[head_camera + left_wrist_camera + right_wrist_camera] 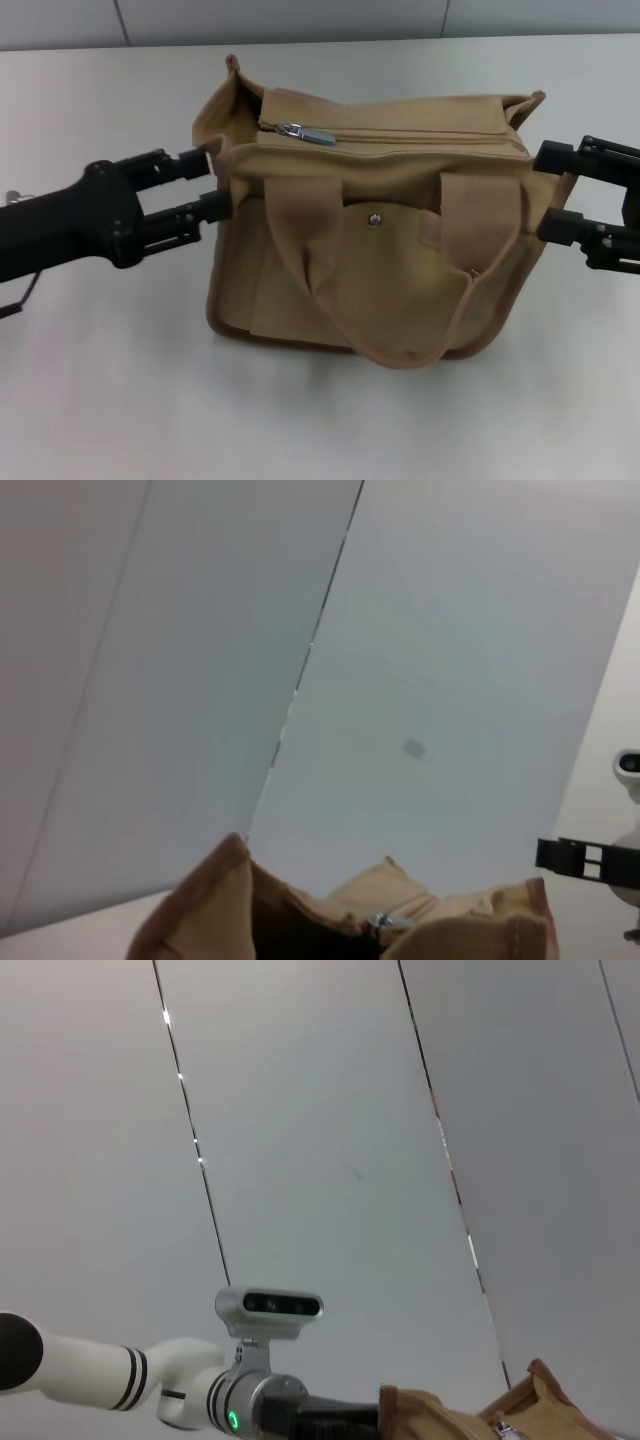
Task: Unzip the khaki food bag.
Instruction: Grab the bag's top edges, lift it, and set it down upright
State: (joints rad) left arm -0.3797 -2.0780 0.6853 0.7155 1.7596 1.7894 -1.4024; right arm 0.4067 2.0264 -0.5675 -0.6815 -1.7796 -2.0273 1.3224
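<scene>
The khaki food bag [380,270] stands upright in the middle of the white table in the head view. Its silver zipper pull [300,132] lies at the left end of the top zipper, and the zipper line runs shut to the right. The front handle [405,352] hangs down over the pocket with the metal snap [375,220]. My left gripper [213,182] is open, its tips against the bag's left end. My right gripper [543,190] is open at the bag's right end. The bag's top also shows in the left wrist view [300,920] and the right wrist view [460,1418].
The white table [120,380] stretches around the bag, with a grey wall behind its far edge [100,45]. The left wrist view shows the right gripper's black fingers [585,858] farther off. The right wrist view shows the left arm's wrist camera [270,1305].
</scene>
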